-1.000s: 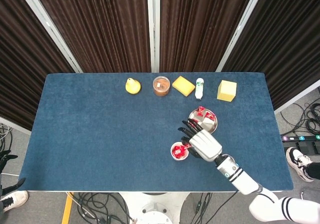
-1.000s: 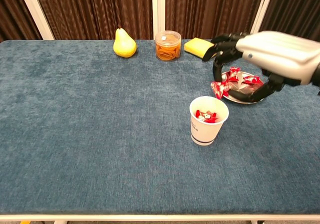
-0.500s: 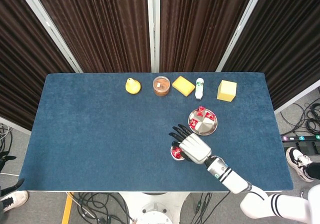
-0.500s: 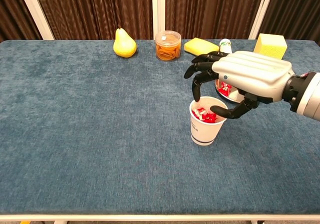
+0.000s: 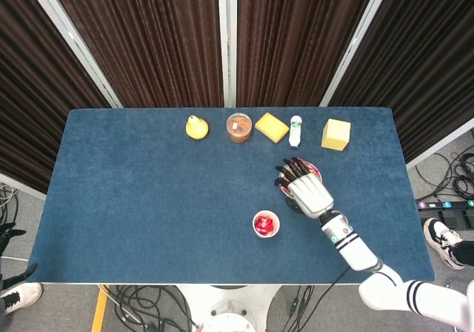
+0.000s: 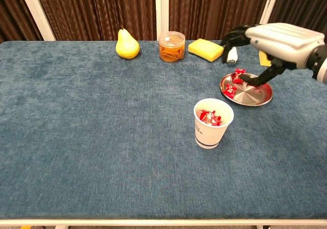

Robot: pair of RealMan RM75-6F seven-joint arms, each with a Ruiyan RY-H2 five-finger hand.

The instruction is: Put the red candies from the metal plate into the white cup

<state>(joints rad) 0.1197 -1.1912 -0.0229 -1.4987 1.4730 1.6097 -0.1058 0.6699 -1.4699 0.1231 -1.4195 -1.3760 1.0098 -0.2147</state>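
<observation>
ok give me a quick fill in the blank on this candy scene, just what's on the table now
1. The right hand hovers over the metal ____.
2. The white cup holds ____ candies.
3. Along the table's far edge, the leftmost thing is a yellow ____.
4. The clear jar stands between that fruit and a yellow ____.

Missing words: plate; red; pear; sponge

White cup (image 6: 213, 123): paper, upright on the blue surface (image 6: 102, 137), a dark band near its base and small print on its side. It holds several red candies in the cup (image 6: 210, 117), wrapped and heaped below the rim.

Metal plate (image 6: 254, 96): round, shiny and shallow, lying flat just beyond and to the right of the cup, apart from it. Red candies on the plate (image 6: 230, 90) lie at its left and far edge.
</observation>
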